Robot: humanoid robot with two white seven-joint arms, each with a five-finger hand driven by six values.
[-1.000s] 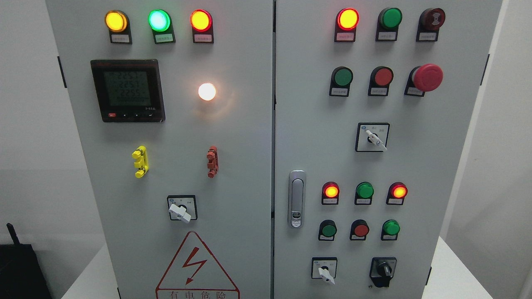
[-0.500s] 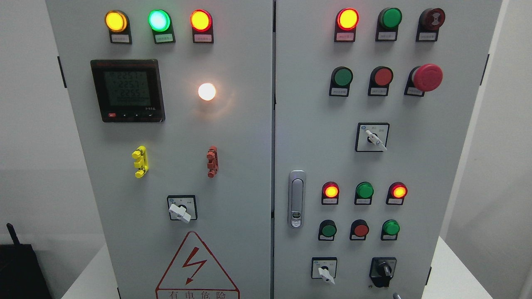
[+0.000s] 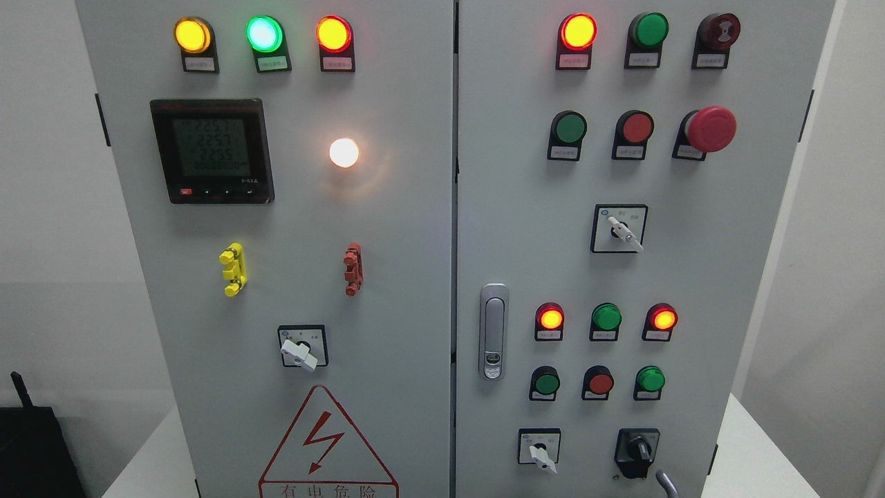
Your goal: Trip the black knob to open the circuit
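Observation:
The black knob sits at the bottom right of the grey cabinet's right door, its pointer standing nearly upright. A thin grey curved tip of my right hand pokes up from the bottom edge just right of and below the knob, not touching it. The rest of that hand is out of frame. My left hand is not in view.
A white-handled selector sits left of the knob, with another higher up and one on the left door. Lit lamps, push buttons, a red mushroom button, a door latch and a meter fill the panels.
The grey tip of my right hand has risen from the bottom edge toward the black knob; one second ago it was out of view. The knob has not turned.

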